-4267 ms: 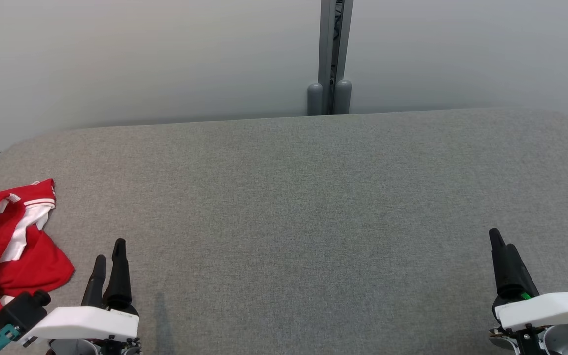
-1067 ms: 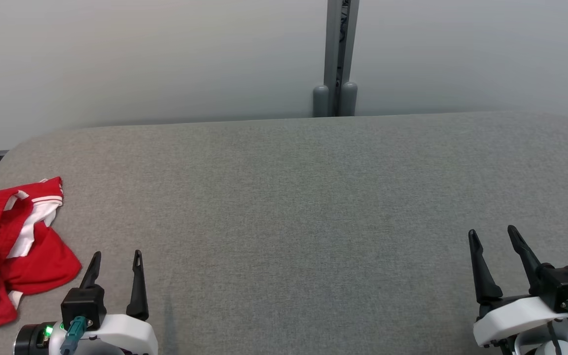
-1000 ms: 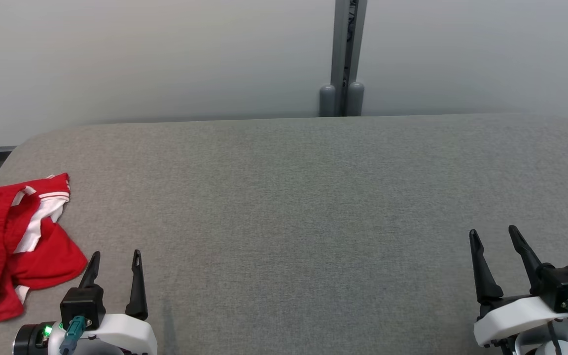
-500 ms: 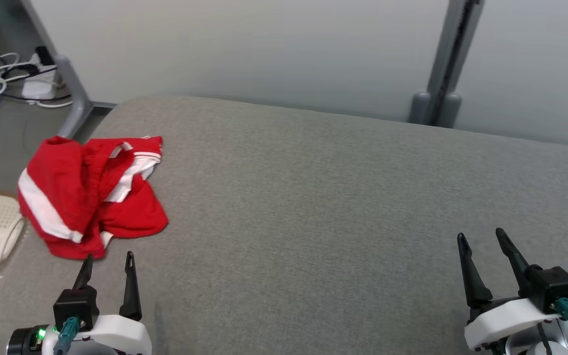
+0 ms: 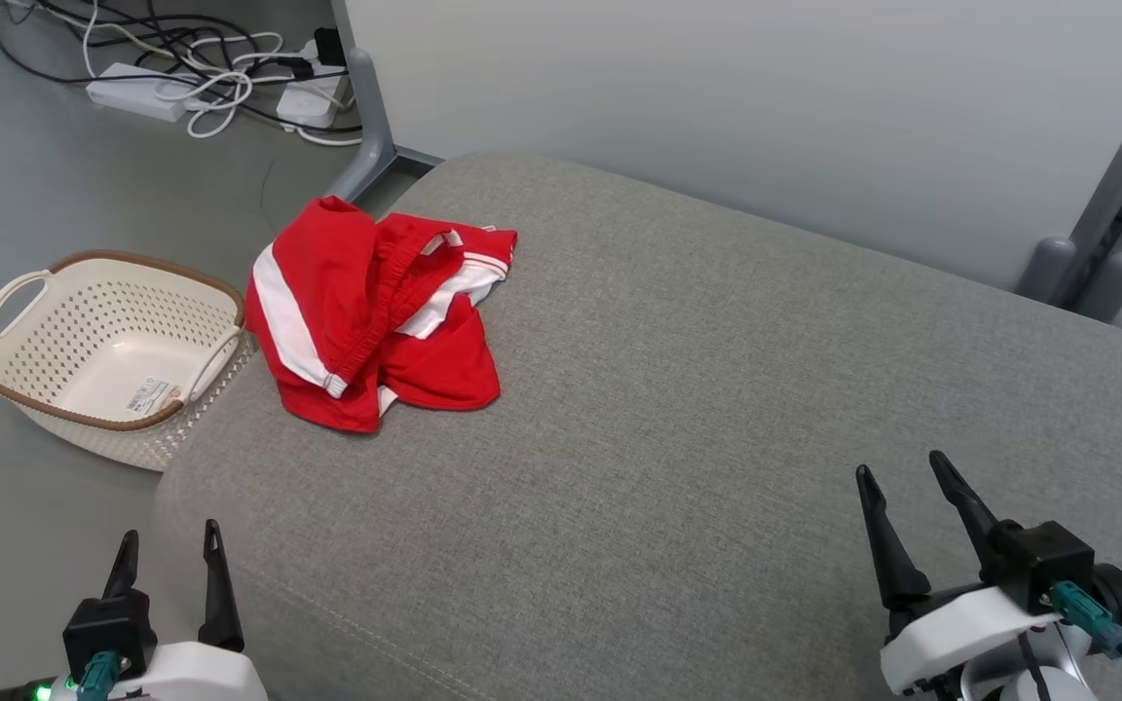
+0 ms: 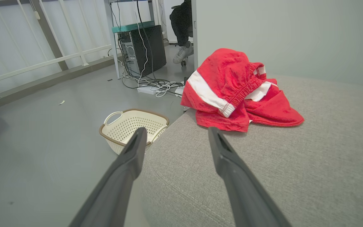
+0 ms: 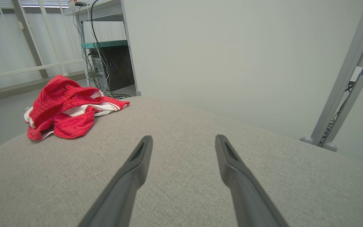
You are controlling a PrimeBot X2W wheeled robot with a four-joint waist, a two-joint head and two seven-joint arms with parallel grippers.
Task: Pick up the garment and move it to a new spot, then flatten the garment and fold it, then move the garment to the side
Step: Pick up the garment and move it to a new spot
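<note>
The garment (image 5: 376,312) is a crumpled red piece with white stripes, lying in a heap at the left end of the grey padded table (image 5: 717,389). The left wrist view shows the garment (image 6: 238,91) ahead and to the right of the fingers, and the right wrist view shows the garment (image 7: 68,107) far to the left. My left gripper (image 5: 168,550) hangs open near the table's front left corner, well short of the garment. My right gripper (image 5: 900,477) stands open over the table's front right, with nothing between its fingers.
A cream perforated basket (image 5: 6,365) with a brown rim stands on the floor just left of the table. Power strips and tangled cables (image 5: 220,83) lie on the floor behind it. A grey partition wall with a metal post (image 5: 1121,204) runs along the table's far edge.
The head camera has swung left, so the garment, basket and floor cables have come into the picture. Both grippers stay open but have moved and turned.
</note>
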